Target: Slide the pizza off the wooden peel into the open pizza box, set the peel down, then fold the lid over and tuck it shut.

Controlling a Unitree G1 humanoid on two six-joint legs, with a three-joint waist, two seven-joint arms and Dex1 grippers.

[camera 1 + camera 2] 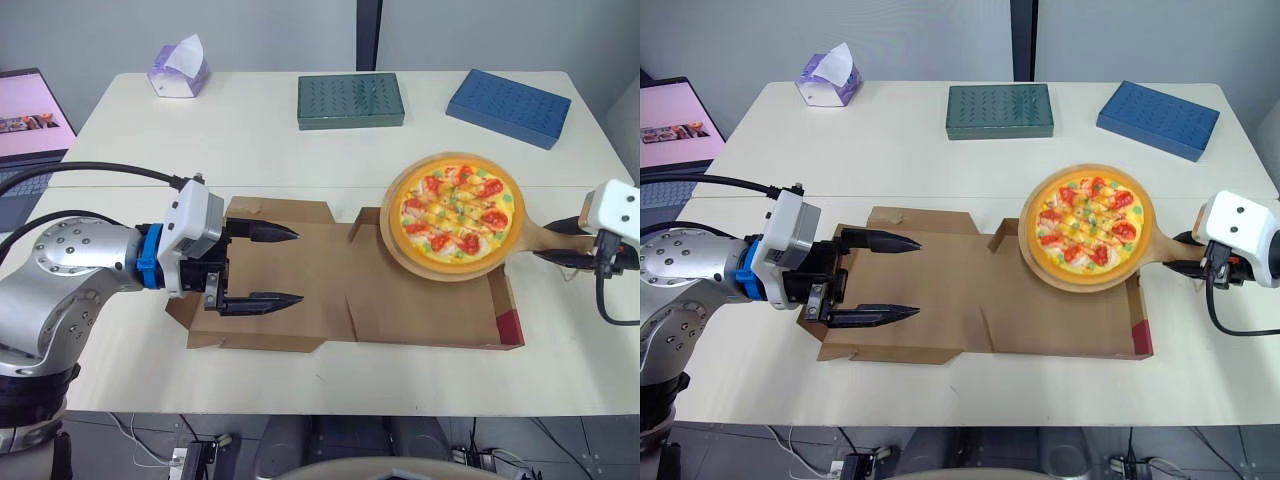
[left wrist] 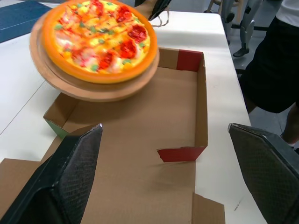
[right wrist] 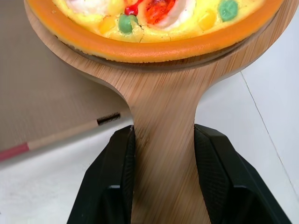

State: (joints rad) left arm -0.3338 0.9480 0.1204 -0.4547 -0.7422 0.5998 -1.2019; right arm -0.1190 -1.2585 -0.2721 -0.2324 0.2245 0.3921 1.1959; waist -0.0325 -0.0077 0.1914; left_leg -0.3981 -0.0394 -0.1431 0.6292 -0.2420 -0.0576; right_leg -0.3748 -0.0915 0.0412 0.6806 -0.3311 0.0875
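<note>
Gripping the handle of the wooden peel, the right gripper has its two black fingers pinched against either side of the wood. The pizza sits whole on the round part of the peel, which is held above the far right corner of the open pizza box, overhanging the box's far wall and clear of its floor.

That box lies flat near the front edge of the tabletop, the tray to the right and the lid spread out to the left. The left gripper hangs over the lid with its fingers spread wide, pointing toward the tray and holding nothing.

Along the far edge sit a tissue box at the far left corner, a green box near the middle and a blue box toward the far right corner. A laptop glows off the left edge, and a person in dark clothes stands by the table.
</note>
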